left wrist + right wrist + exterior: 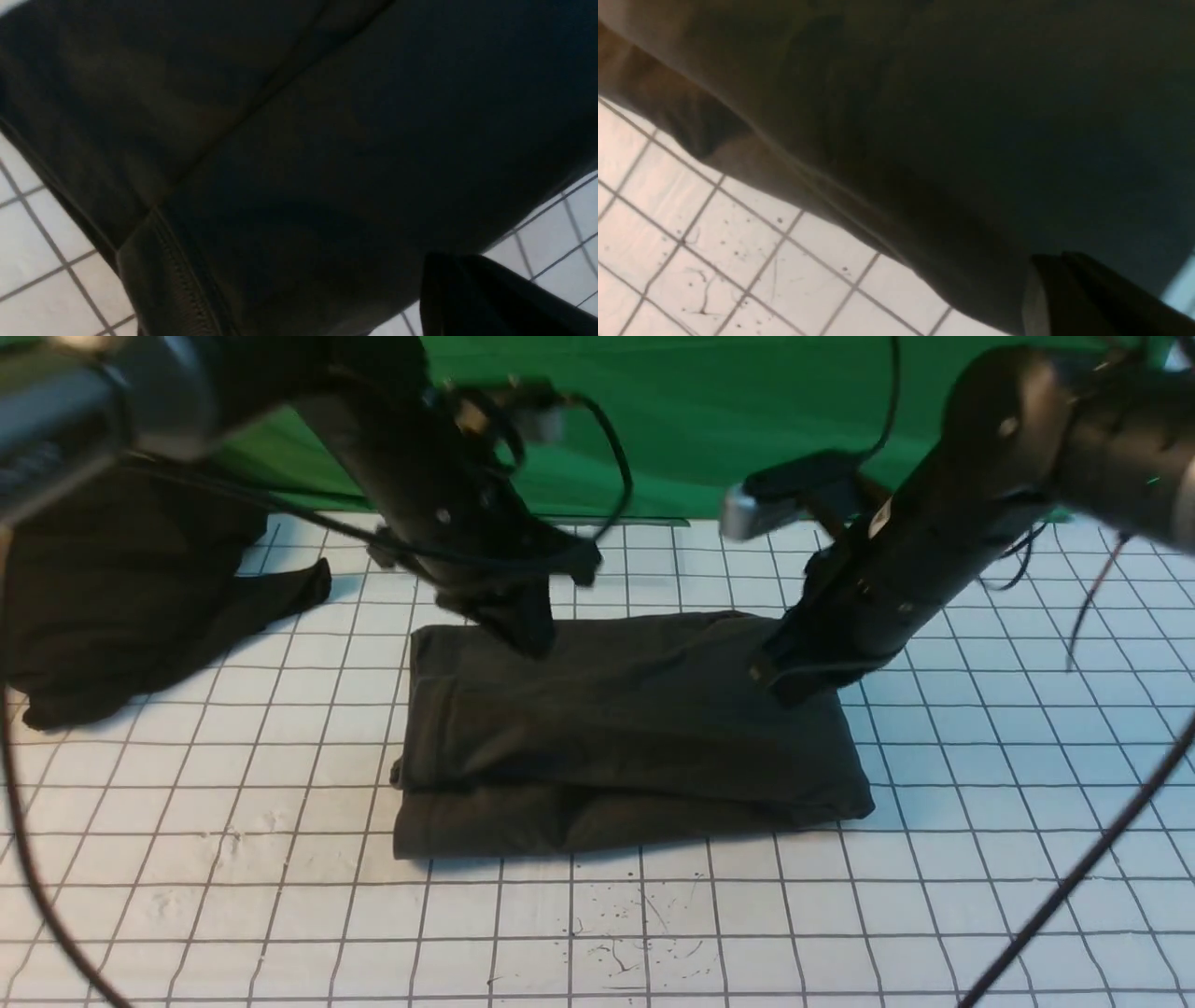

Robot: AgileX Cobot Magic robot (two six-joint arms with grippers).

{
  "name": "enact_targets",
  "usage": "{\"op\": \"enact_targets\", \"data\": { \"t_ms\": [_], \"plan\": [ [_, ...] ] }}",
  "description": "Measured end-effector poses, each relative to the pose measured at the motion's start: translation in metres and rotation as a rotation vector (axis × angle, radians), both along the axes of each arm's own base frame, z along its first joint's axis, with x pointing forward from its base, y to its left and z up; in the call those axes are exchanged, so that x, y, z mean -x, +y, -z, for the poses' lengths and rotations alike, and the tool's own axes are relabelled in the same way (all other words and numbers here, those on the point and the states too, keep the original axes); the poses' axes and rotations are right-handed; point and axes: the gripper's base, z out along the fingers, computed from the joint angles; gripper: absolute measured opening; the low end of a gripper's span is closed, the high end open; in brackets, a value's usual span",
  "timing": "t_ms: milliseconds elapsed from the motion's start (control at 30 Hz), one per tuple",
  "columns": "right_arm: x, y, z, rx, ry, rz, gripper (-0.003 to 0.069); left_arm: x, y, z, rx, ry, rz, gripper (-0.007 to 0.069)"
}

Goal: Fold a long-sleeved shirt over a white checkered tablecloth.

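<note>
Now the shirt [625, 737] lies folded flat in the middle of the tablecloth [233, 821], its long axis running left to right under both my arms. My left pincer [525, 637] is closed in the air above the shirt and my right pincer [780, 683] is closed in the air above its right part. Neither one pinches cloth.

In the front view the left arm's black gripper [523, 635] is smeared with blur, and its tip melts into the big dark olive-black folded shirt [635, 737] under it. The tip of the right arm's black gripper [780, 681] is lost against the same dark cloth. Neither pinches the shirt. The blacker heap of clothes [112, 607] is cut off by the left edge. In both wrist views the shirt is dim and runs off the edges.
</note>
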Motion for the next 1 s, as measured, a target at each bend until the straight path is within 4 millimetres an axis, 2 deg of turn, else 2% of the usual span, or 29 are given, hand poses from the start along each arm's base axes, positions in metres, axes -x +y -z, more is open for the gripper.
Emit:
{"op": "enact_targets", "data": {
  "t_ms": [33,100,167,267,333,400,533,600,633,667,700,733,767,800,833,900,967,1000],
  "plan": [
    [-0.001,0.001,0.004,0.003,0.008,0.001,0.0008,-0.001,0.0,0.005,-0.008,0.018,0.002,0.0017],
    [-0.004,0.002,0.026,0.039,0.079,0.01,-0.0002,-0.003,0.002,0.034,-0.068,0.106,0.011,0.0003],
    [-0.005,0.002,0.044,0.068,0.144,0.011,-0.0005,0.002,0.006,0.053,-0.101,0.146,-0.001,0.0001],
    [-0.006,0.002,0.059,0.088,0.197,0.02,-0.0005,0.013,0.012,0.078,-0.135,0.188,-0.028,0.0001],
    [-0.006,0.003,0.06,0.089,0.203,0.022,-0.0005,0.02,0.017,0.095,-0.17,0.205,-0.044,0.0001],
    [-0.006,0.003,0.06,0.089,0.204,0.022,-0.0005,0.023,0.02,0.1,-0.176,0.208,-0.055,0.0001],
    [-0.005,0.002,0.055,0.084,0.193,0.022,-0.0005,0.027,0.022,0.089,-0.172,0.166,-0.063,0.0001],
    [-0.002,0.0,0.038,0.072,0.16,0.021,-0.0006,0.03,0.026,0.07,-0.174,0.113,-0.055,0.0001],
    [-0.001,0.0,0.033,0.067,0.149,0.02,-0.0006,0.03,0.026,0.07,-0.174,0.113,-0.055,0.0001],
    [0.005,-0.003,0.007,0.043,0.092,0.019,-0.0006,0.034,0.031,0.045,-0.171,0.043,-0.055,0.0001],
    [0.008,-0.004,-0.004,0.032,0.065,0.019,-0.0006,0.038,0.035,0.03,-0.167,0.002,-0.057,0.0001],
    [0.016,-0.008,-0.03,0.005,0.002,0.019,-0.0006,0.044,0.04,0.006,-0.156,-0.064,-0.06,0.0001],
    [0.017,-0.009,-0.034,-0.001,-0.01,0.019,-0.0006,0.046,0.041,0.001,-0.152,-0.076,-0.061,0.0001],
    [0.035,-0.017,-0.082,-0.063,-0.146,0.025,-0.0006,0.061,0.053,-0.037,-0.122,-0.175,-0.08,0.0001],
    [0.038,-0.018,-0.087,-0.07,-0.162,0.026,-0.0006,0.065,0.055,-0.046,-0.114,-0.197,-0.084,0.0001],
    [0.064,-0.032,-0.142,-0.161,-0.36,0.041,-0.0006,0.096,0.069,-0.093,-0.063,-0.335,-0.109,0.0001],
    [0.096,-0.046,-0.187,-0.247,-0.546,0.053,-0.0006,0.125,0.079,-0.123,-0.019,-0.446,-0.123,0.0001],
    [0.111,-0.053,-0.203,-0.282,-0.622,0.056,-0.0006,0.143,0.085,-0.135,0.007,-0.502,-0.13,0.0001]
  ]
}}
